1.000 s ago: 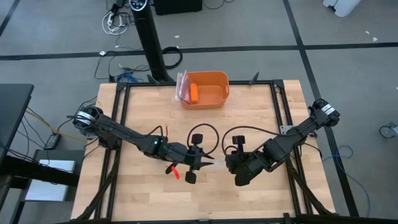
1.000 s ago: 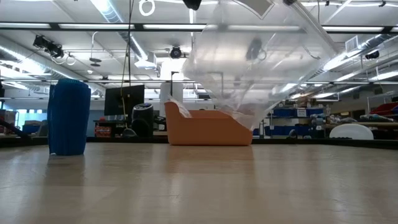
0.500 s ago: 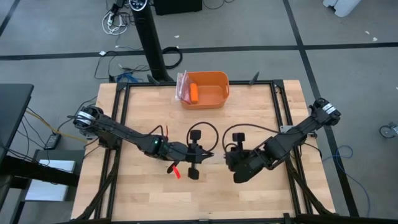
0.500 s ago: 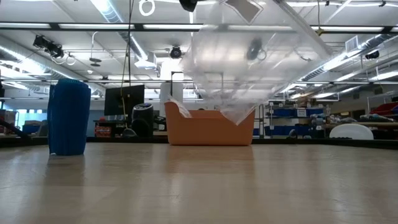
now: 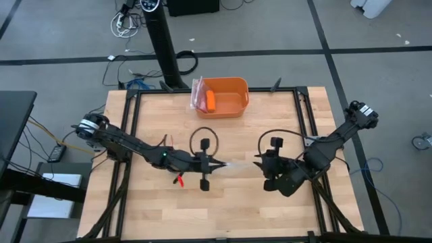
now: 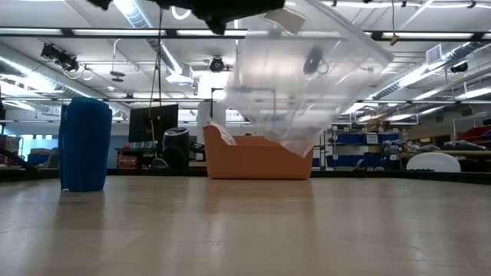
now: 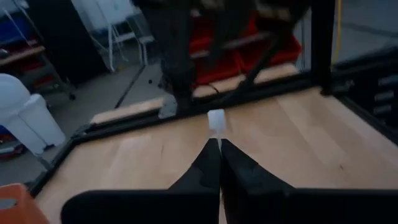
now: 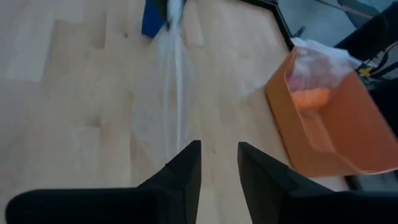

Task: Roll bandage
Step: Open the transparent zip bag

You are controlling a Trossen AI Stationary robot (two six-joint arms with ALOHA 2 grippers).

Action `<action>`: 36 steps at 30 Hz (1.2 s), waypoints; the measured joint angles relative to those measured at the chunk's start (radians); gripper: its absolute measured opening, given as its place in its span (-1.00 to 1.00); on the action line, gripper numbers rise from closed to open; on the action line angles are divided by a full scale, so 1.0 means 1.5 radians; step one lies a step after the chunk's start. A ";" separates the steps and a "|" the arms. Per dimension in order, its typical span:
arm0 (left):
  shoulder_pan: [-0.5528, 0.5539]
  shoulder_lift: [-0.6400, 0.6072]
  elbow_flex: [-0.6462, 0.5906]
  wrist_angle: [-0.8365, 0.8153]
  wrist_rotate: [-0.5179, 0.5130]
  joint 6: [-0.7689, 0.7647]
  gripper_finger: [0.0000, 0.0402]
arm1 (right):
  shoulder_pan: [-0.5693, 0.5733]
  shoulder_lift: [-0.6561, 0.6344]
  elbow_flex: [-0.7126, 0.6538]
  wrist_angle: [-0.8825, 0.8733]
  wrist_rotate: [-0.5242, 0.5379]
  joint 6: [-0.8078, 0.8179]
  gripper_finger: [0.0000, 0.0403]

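Blue bandage is already a tight roll standing at the left of the low view. So rolling looks done; bagging seems next. Left end effector is pinched on the clear bag, right end effector slightly parted, empty. Orange bin behind; roll hidden from above.

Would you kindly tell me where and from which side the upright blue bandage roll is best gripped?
Grip the bandage across its curved wall at about mid-height, coming in level from the side: it stands on end, taller than wide, apart from the orange bin. The right gripper, open, looks free; the left gripper is shut on the clear bag.
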 joint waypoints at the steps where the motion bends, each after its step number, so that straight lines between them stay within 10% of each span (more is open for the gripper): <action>1: 0.001 -0.012 -0.020 0.023 0.000 0.000 -0.99 | 0.000 -0.009 -0.027 0.025 0.002 0.006 -0.48; 7: 0.008 -0.133 -0.147 0.110 -0.002 -0.002 -1.00 | -0.014 -0.056 -0.200 0.255 0.035 -0.018 -0.54; 18: 0.002 -0.247 -0.255 0.191 0.031 0.008 -1.00 | -0.045 -0.073 -0.437 1.029 -0.003 -0.329 -0.60; 36: -0.028 -0.247 -0.258 0.245 0.050 0.036 -1.00 | -0.099 -0.073 -0.458 1.146 -0.187 -0.347 -0.59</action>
